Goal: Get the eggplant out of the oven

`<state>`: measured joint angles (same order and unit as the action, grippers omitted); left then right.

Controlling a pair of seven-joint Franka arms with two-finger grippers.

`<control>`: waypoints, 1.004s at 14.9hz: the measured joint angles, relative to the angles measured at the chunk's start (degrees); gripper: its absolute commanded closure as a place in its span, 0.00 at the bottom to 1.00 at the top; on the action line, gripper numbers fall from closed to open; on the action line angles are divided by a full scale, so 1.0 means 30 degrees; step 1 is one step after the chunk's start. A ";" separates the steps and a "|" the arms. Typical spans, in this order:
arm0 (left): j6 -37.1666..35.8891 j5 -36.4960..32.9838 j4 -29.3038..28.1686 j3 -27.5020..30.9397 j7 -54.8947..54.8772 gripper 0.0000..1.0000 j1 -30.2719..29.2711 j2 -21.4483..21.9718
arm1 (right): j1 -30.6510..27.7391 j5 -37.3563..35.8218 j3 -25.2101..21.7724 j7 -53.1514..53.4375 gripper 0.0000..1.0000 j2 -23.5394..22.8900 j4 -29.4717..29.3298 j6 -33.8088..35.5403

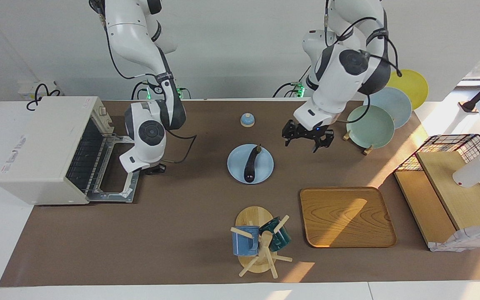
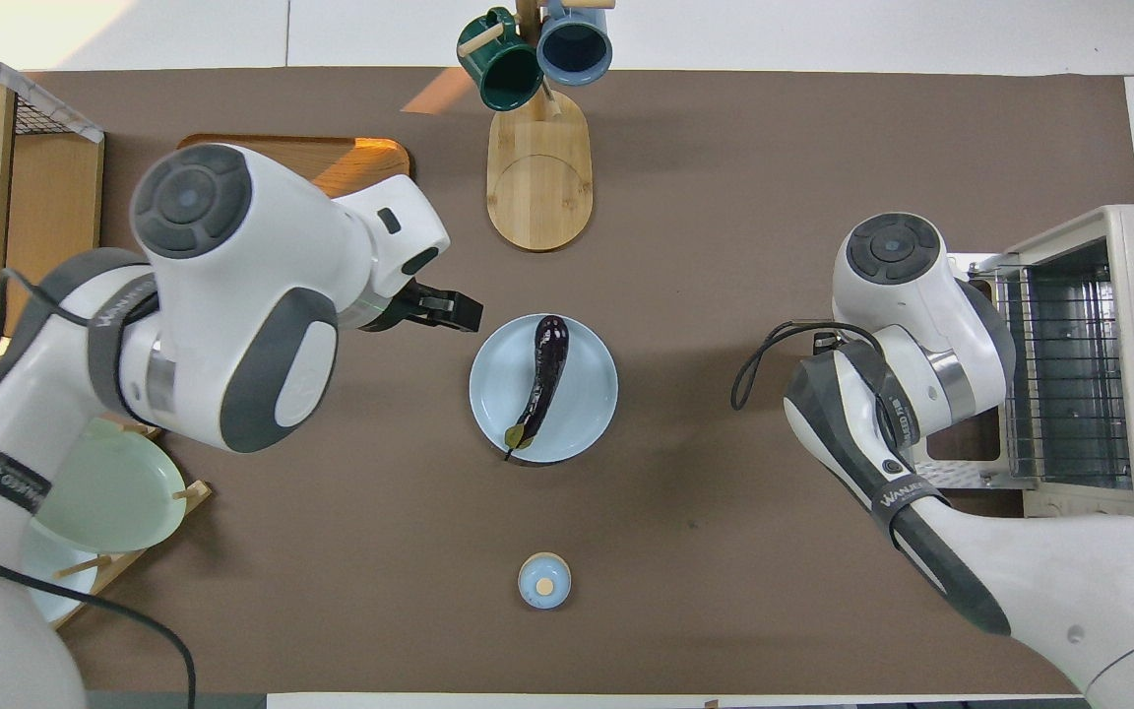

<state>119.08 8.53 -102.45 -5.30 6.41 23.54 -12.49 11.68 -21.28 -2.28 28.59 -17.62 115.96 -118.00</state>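
My eggplant (image 1: 250, 164) rests on the plate (image 1: 265, 160), freed from the oven (image 1: 44, 146); right claw (image 1: 155, 169) closed empty, left claw (image 1: 307, 141) wide.

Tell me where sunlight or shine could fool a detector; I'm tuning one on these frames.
Facing view: a sunlit band crosses the wooden tray and the table toward the left arm's end; the eggplant shows a small highlight. Overhead view: sunlight tips the tray's corner; the eggplant shines at its thick end.

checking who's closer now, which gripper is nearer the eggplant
Left. The left gripper hangs open beside the light blue plate that holds the eggplant, toward the left arm's end. The right gripper is shut by the oven door, farther off.
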 measured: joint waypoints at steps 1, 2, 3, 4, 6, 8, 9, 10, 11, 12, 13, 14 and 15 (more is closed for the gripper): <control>0.0619 0.0001 0.0004 -0.0008 -0.0007 0.00 0.0299 -0.0524 | -0.0010 -0.0777 -0.0001 -0.0160 1.00 0.0027 0.0044 0.0014; 0.1220 0.0001 0.0001 -0.0003 -0.0051 0.00 0.0612 -0.1015 | -0.0008 -0.1079 0.0047 -0.0357 1.00 0.0037 0.0067 0.0038; 0.1708 0.0001 -0.0005 -0.0002 -0.0101 0.00 0.0982 -0.1498 | 0.0004 -0.1295 0.0133 -0.0591 1.00 0.0044 0.0050 0.0155; 0.2049 0.0001 -0.0005 -0.0010 -0.0158 0.00 0.1397 -0.1975 | 0.0005 -0.1382 0.0191 -0.0987 1.00 0.0082 -0.0031 0.0360; 0.2538 0.0001 0.0003 -0.0017 -0.0439 0.00 0.2182 -0.2776 | -0.0017 -0.1372 0.0279 -0.2090 1.00 0.0463 -0.0245 0.0985; 0.2797 0.0001 -0.0078 -0.0011 -0.0834 0.00 0.2681 -0.3257 | -0.0268 -0.1148 0.0389 -0.3288 1.00 0.1424 -0.0387 0.1765; 0.2991 0.0001 -0.0238 0.0001 -0.1028 0.00 0.2787 -0.3382 | -0.0483 -0.0971 0.0444 -0.3914 1.00 0.2045 -0.0466 0.2207; 0.3216 0.0001 -0.0450 0.0003 -0.1167 0.00 0.2822 -0.3446 | -0.0793 -0.0845 0.0495 -0.4538 1.00 0.2701 -0.0580 0.2687; 0.3367 0.0001 -0.0662 0.0003 -0.1279 0.00 0.2834 -0.3460 | -0.1180 -0.0818 0.0534 -0.5216 1.00 0.3348 -0.0723 0.3206; 0.3483 0.0001 -0.0802 0.0003 -0.1330 0.00 0.2836 -0.3459 | -0.1628 -0.0822 0.0535 -0.5981 1.00 0.3909 -0.0862 0.3596; 0.3520 0.0001 -0.0877 0.0003 -0.1364 0.00 0.2838 -0.3459 | -0.2169 -0.0824 0.0522 -0.6767 1.00 0.4395 -0.0970 0.3840; 0.3531 0.0001 -0.0910 -0.0001 -0.1378 0.00 0.2843 -0.3458 | -0.2728 -0.0834 0.0494 -0.7470 1.00 0.4767 -0.1062 0.3975; 0.3539 0.0001 -0.0930 -0.0007 -0.1383 0.00 0.2856 -0.3458 | -0.3280 -0.0862 0.0437 -0.8055 1.00 0.5038 -0.1149 0.4022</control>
<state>129.70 8.53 -105.24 -5.33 2.26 32.11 -22.86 1.84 -23.87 -0.97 4.42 -2.51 112.52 -105.94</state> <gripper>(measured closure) 0.000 0.991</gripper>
